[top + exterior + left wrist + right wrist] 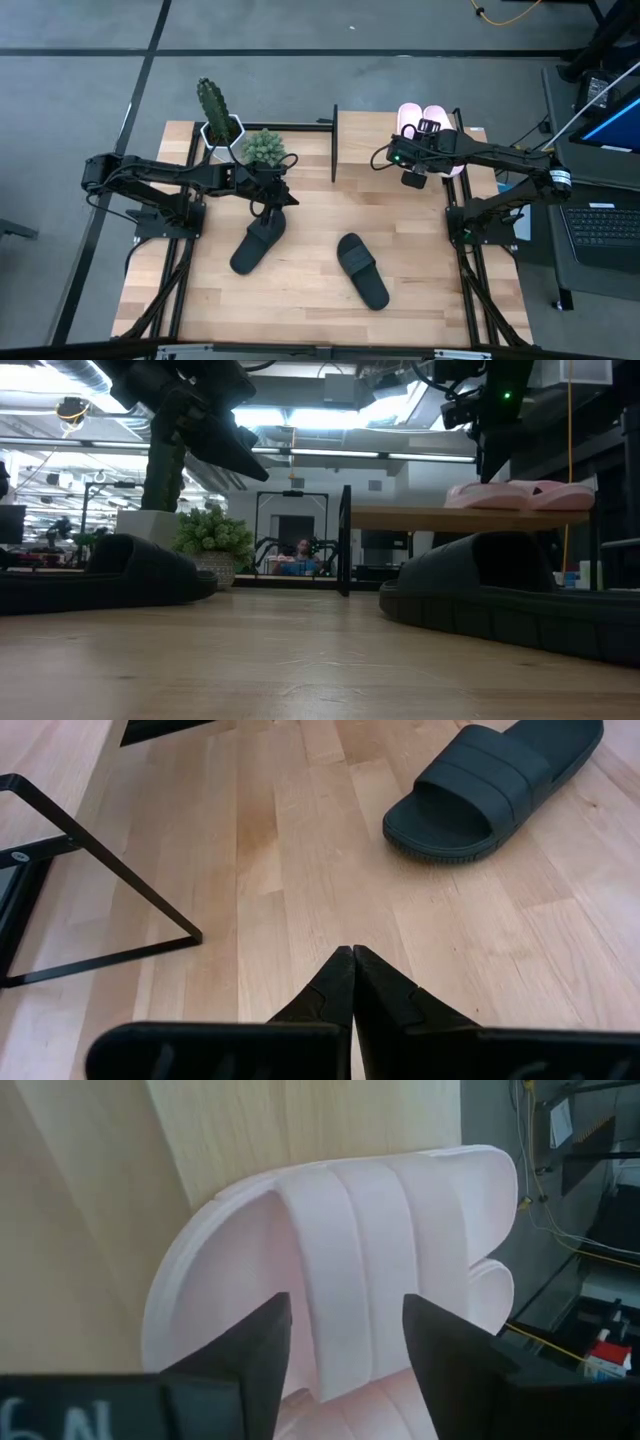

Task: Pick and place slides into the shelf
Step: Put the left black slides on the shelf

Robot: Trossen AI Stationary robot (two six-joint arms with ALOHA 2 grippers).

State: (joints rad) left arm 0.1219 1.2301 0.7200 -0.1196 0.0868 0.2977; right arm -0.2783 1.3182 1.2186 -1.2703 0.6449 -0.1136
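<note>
1. Logging from my remote station: right gripper sits over the shelf at the table's far right, fingers spread to either side of a pink slide's strap, apart from it as far as I can see; I count it as released, holding nothing.
2. Pink slides, two: first pink slide lies flat on the shelf's wooden top, directly under my right gripper; second pink slide lies just beside it on the same board. In the low view both show side by side on top.
3. Black slides, two, both on the table, off the shelf: first black slide lies left of centre, just in front of the left gripper; second black slide lies near the middle, well apart from the shelf.
4. Left gripper hangs above bare tabletop, fingertips pressed together, clenched on nothing.
5. Other stock: cactus in a white pot and a small green plant at the far left edge.
</note>
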